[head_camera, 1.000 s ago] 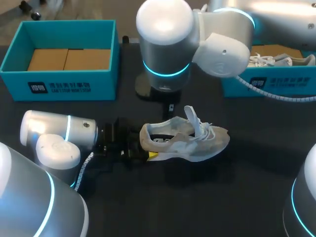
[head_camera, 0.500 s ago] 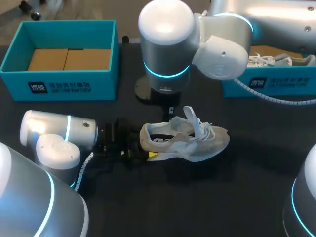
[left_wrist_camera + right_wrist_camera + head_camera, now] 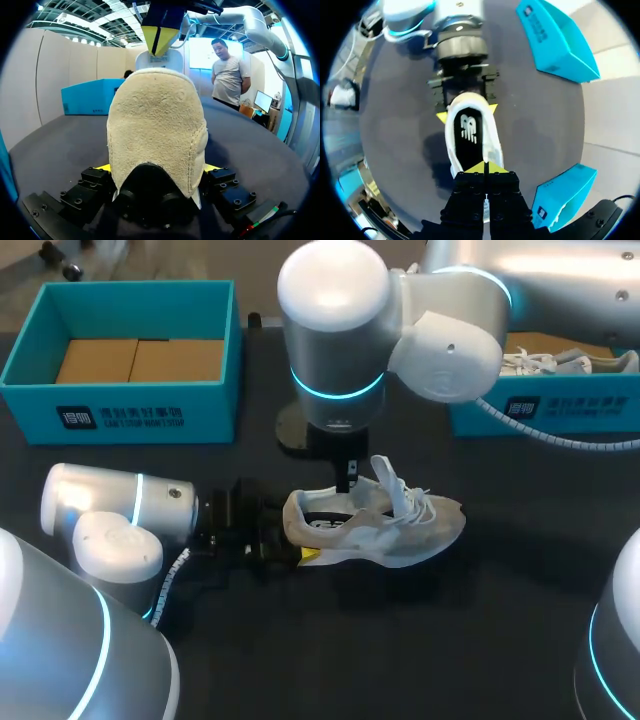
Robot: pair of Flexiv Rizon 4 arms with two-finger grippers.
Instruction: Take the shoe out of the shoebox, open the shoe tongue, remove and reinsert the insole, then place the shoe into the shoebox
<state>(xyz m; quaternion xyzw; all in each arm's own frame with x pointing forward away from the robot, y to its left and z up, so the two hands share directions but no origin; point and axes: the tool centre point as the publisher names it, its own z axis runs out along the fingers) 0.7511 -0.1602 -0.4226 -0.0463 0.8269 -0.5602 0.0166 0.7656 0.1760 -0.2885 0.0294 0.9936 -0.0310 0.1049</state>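
Observation:
A beige and white shoe (image 3: 375, 525) stands upright on the dark table, toe to the right, laces loose. My left gripper (image 3: 290, 546) comes in low from the left, and its yellow tips press the heel (image 3: 155, 125) from both sides. In the right wrist view the same tips flank the heel on either side of the black insole (image 3: 469, 129). My right gripper (image 3: 347, 477) points straight down over the shoe's opening, its yellow tips (image 3: 485, 168) pressed together with nothing in them. From the left wrist it shows as the right gripper (image 3: 160, 36) just above the heel collar.
A teal shoebox (image 3: 130, 405) with cardboard in its bottom stands at the back left. A second teal box (image 3: 545, 410) at the back right holds another shoe (image 3: 560, 362). The right arm's large joint (image 3: 335, 330) hangs over the table's middle back.
The right gripper has come down a little toward the shoe's opening. The left gripper and the shoe have stayed still.

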